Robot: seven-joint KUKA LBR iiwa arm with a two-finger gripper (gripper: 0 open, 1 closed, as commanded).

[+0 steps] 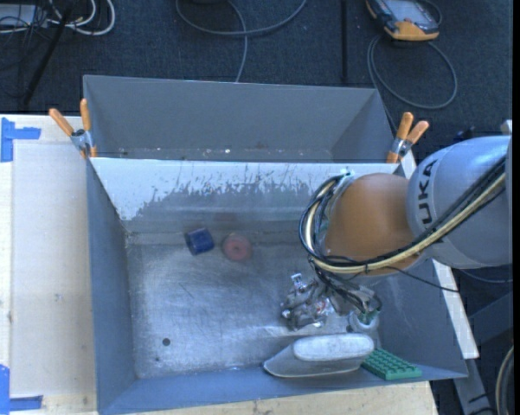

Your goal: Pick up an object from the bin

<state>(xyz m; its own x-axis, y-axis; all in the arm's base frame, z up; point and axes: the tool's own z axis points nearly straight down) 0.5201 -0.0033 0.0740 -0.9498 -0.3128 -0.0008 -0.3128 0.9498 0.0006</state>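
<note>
My gripper [304, 311] hangs low over the bin's floor in the front right part, under the orange wrist cover. Just in front of it lies a white oblong thing [332, 347] resting on a grey flat piece [304, 368]. A green ridged block [391, 366] sits at the front right corner, to the right of the white thing. Nothing shows between the fingers.
A small blue cube [200, 241] and a round pinkish-red disc [236, 248] lie near the back wall, left of the gripper. The arm and its cables cover the bin's right side.
</note>
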